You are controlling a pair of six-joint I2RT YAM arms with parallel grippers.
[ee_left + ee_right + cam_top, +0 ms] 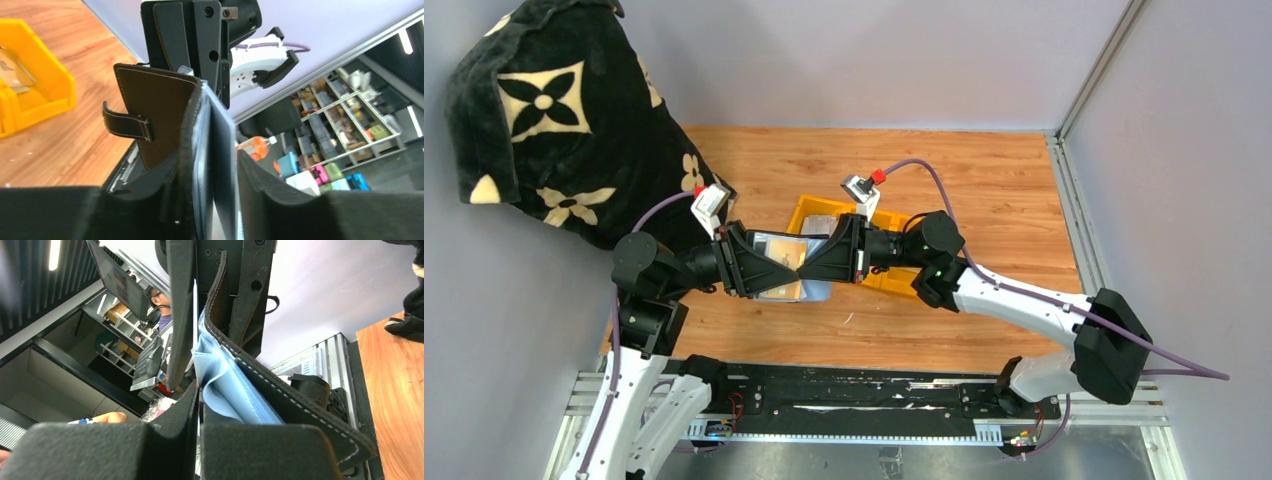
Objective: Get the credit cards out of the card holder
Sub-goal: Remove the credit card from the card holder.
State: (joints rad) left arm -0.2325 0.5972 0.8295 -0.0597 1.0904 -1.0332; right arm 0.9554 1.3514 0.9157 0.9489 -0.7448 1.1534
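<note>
Card holder between both arms' jaws

A yellow bin sits on the wooden tabletop just beyond the spot where the left pincer and right pincer meet, and it runs on beneath the right one. Well off to the left pincer's outer side, a black plush fabric with cream flower shapes slumps against the grey wall. On the near side of both pincers lies a metal rail.
</note>
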